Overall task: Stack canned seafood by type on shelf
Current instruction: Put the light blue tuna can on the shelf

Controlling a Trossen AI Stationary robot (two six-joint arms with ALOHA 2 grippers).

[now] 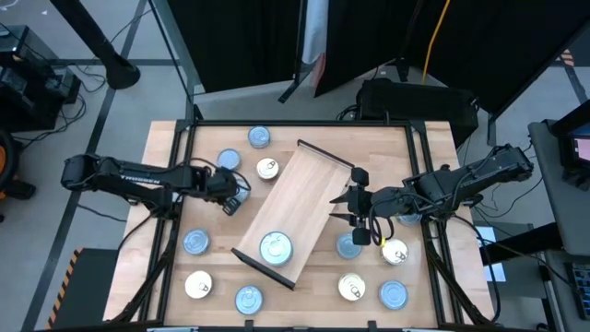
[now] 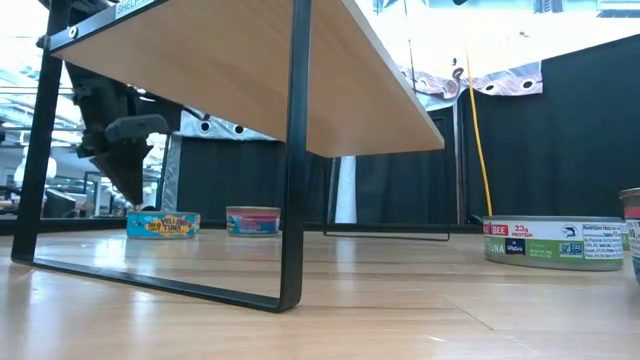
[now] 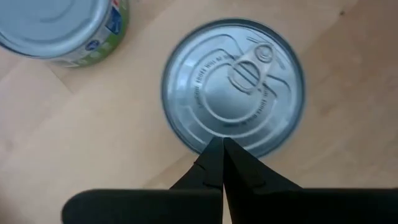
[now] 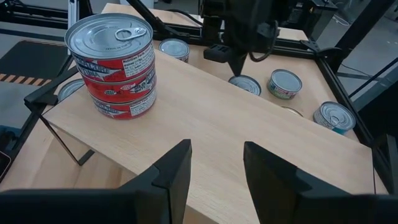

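Note:
The shelf (image 1: pixel 304 198) is a light wooden board on black legs (image 2: pixel 297 150), lying slantwise mid-table. Three red-labelled tins (image 4: pixel 112 68) are stacked on its near end (image 1: pixel 276 247). My left gripper (image 1: pixel 230 201) is shut and points down just above a silver pull-tab tin (image 3: pixel 233 87) that stands on the table left of the shelf; the right wrist view shows a small gap between its tips (image 4: pixel 237 70) and that tin (image 4: pixel 244 85). My right gripper (image 4: pixel 214 165) is open and holds nothing, level over the shelf's right edge (image 1: pixel 355 210).
Loose tins stand on the table around the shelf: far left (image 1: pixel 260 138), (image 1: pixel 227 161), (image 1: pixel 267 169), near left (image 1: pixel 195 242), (image 1: pixel 198 286), (image 1: pixel 247 298), and right (image 1: pixel 348 246), (image 1: pixel 395 252), (image 1: pixel 351 288), (image 1: pixel 394 295). A black frame (image 1: pixel 304 124) rims the table.

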